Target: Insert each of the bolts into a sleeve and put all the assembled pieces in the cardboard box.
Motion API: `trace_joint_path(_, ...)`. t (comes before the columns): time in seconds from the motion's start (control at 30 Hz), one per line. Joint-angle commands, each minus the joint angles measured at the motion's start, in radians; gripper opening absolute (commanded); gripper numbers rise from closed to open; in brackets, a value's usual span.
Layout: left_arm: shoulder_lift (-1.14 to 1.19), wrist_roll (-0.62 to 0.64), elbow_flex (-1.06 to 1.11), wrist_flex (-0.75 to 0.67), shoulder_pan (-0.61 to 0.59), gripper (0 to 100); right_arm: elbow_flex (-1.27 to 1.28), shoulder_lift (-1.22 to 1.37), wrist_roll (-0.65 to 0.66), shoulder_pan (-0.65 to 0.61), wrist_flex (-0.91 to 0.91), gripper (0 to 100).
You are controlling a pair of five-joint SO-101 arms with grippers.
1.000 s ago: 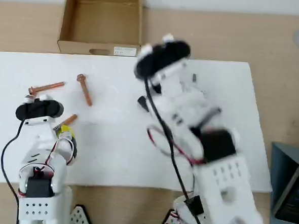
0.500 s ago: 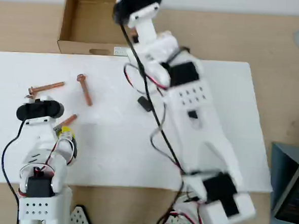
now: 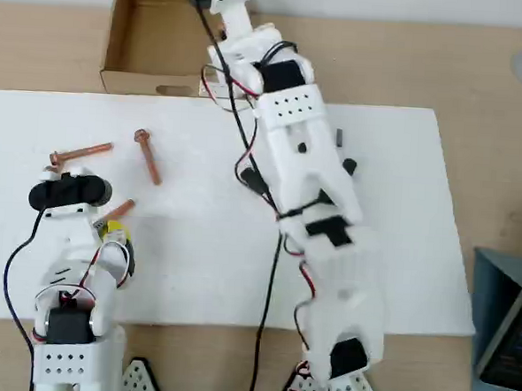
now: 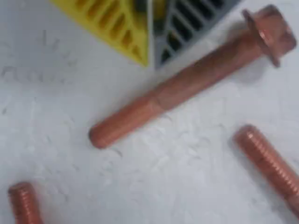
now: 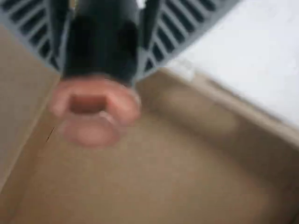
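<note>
My right gripper is shut on a black sleeve with a copper bolt's flanged head sticking out of it. It hangs over the inside of the cardboard box. In the high view that arm stretches across the white mat to the cardboard box at the back left. My left gripper, with one yellow and one grey finger, is shut just above a loose copper bolt. Two more bolts lie on the mat beyond the left gripper.
The white mat covers most of the table. Small dark pieces lie beside the right arm, and another sits under its cables. A grey device stands at the right edge.
The right arm swung from the middle of the mat to the back left, carrying the sleeved bolt over the cardboard box. The left arm stayed still.
</note>
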Motion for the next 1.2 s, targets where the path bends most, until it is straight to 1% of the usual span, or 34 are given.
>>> trace_joint_path(0.0, -0.005, -0.005, 0.0, -0.017, 0.003, 0, -0.255, 0.11, 0.055, 0.013, -0.026, 1.0)
trace_joint_path(0.07, -0.005, -0.005, 0.0, -0.017, 0.003, 0, -0.348, 0.189, 0.092, 0.01, -0.026, 1.0)
trace_joint_path(0.27, -0.005, -0.005, 0.0, -0.017, 0.003, 0, -0.582, 0.389, 0.143, 0.008, -0.026, 1.0)
trace_joint_path(0.47, -0.005, -0.003, 0.0, -0.017, 0.003, 0, -0.713, 0.512, 0.189, 0.01, -0.026, 1.2)
trace_joint_path(0.6, -0.005, -0.003, 0.0, -0.017, 0.003, 0, -0.731, 0.538, 0.21, 0.01, -0.025, 1.7)
trace_joint_path(0.63, -0.005, -0.003, 0.0, -0.017, 0.003, 0, -0.731, 0.539, 0.21, 0.01, -0.023, 3.3)
trace_joint_path(0.73, -0.005, -0.003, 0.002, -0.017, 0.003, 0, -0.73, 0.541, 0.209, 0.01, -0.005, 12.2)
trace_joint_path(0.8, -0.005, -0.003, 0.002, -0.017, 0.003, 0, -0.73, 0.541, 0.207, 0.008, 0.023, 15.4)
trace_joint_path(1.17, -0.005, -0.003, 0.002, -0.017, 0.003, 0, -0.737, 0.539, 0.207, 0.01, 0.04, 14.6)
